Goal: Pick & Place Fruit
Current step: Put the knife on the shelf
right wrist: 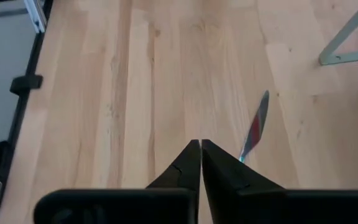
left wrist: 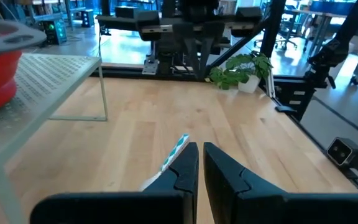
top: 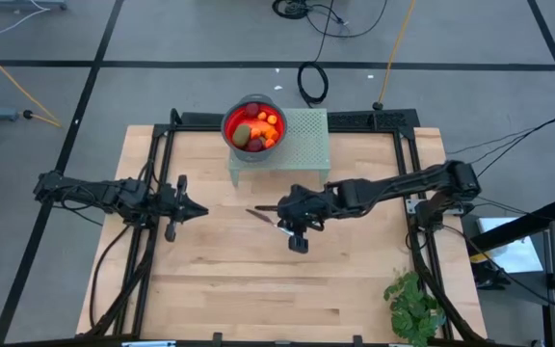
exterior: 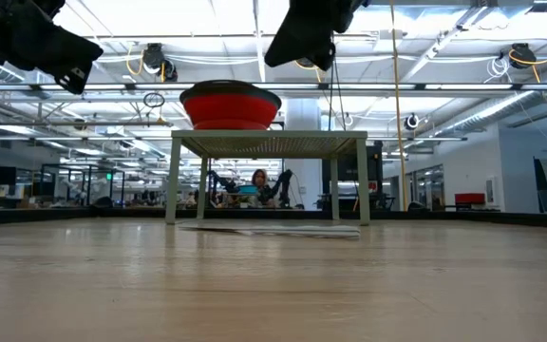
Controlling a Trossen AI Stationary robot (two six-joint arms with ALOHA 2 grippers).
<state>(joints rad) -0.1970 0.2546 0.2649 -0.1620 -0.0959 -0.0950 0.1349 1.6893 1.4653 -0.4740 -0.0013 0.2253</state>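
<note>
High view: we found the fruit (top: 255, 129) all heaped in the red bowl (top: 231, 122) on the green rack (top: 306, 145) at the table's far edge. Both grippers hung above the bare middle of the table, fingers pressed together, holding nothing. The right gripper (top: 264, 209) pointed toward the left one (top: 200, 209), the knife (top: 261, 214) lying just beneath it. The bowl lay beyond both tips, slightly nearer the right gripper. In our judgement, that arm had the shorter reach.
</note>
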